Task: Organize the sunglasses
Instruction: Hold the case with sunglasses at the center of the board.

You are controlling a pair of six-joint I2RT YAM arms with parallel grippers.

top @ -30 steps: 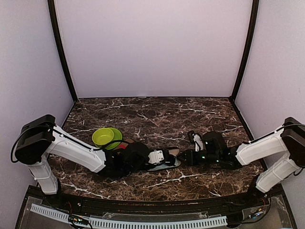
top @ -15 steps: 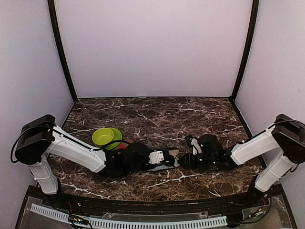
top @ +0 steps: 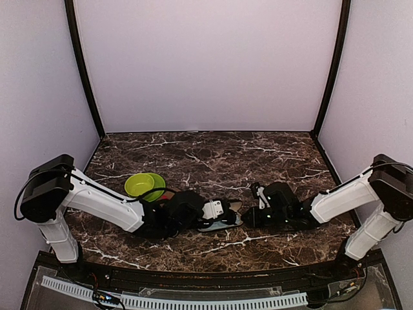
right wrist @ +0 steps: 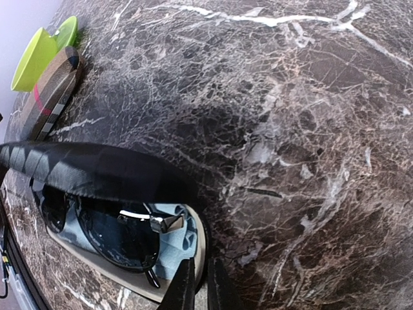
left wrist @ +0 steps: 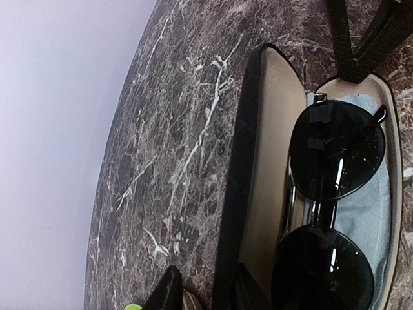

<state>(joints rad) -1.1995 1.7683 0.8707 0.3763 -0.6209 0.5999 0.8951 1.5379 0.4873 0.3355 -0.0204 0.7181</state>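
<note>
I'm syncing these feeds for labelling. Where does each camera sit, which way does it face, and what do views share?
Top external: above and behind the bases, looking down on the table; both arms show.
Left wrist: by the left gripper, facing across the open case and sunglasses; its fingertips show below.
Right wrist: by the right gripper, facing the green bowl; its jaws pinch the case rim.
Shared: both wrist views show the sunglasses.

The sunglasses (left wrist: 332,206) are seated on a blue cloth (left wrist: 375,213) inside the open case (left wrist: 271,161) at 3 o'clock. Marbled bench (left wrist: 174,148) is shown at 9 o'clock.
</note>
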